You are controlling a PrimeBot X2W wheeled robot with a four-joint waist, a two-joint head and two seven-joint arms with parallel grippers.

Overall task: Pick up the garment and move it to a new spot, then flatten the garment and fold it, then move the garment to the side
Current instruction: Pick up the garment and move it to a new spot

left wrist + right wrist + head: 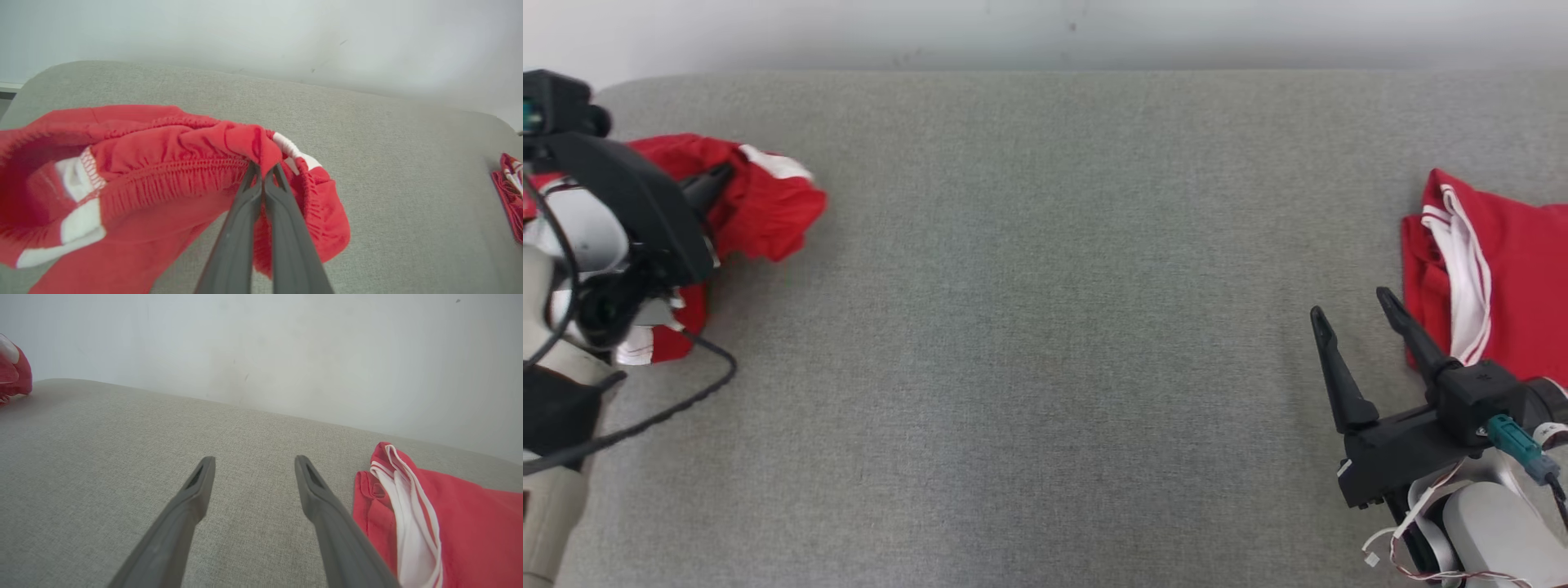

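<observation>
A crumpled red garment (768,208) with white trim lies at the far left of the grey padded surface (1045,327). My left gripper (719,175) is shut on it. In the left wrist view the two fingers meet on a fold of the garment's (163,163) elastic waistband, at the left gripper (263,169) tips. The cloth looks bunched and partly raised around the fingers. My right gripper (1350,304) stands open at the lower right with nothing between its fingers. The right wrist view shows the right gripper (254,460) above bare grey fabric, and the garment (12,371) at its far left edge.
A second red piece with white stripes (1511,269) lies folded at the right edge, just right of my right gripper, and shows in the right wrist view (470,514) and the left wrist view (510,192). A pale wall (1045,33) backs the surface. A dark cable (670,408) hangs by my left arm.
</observation>
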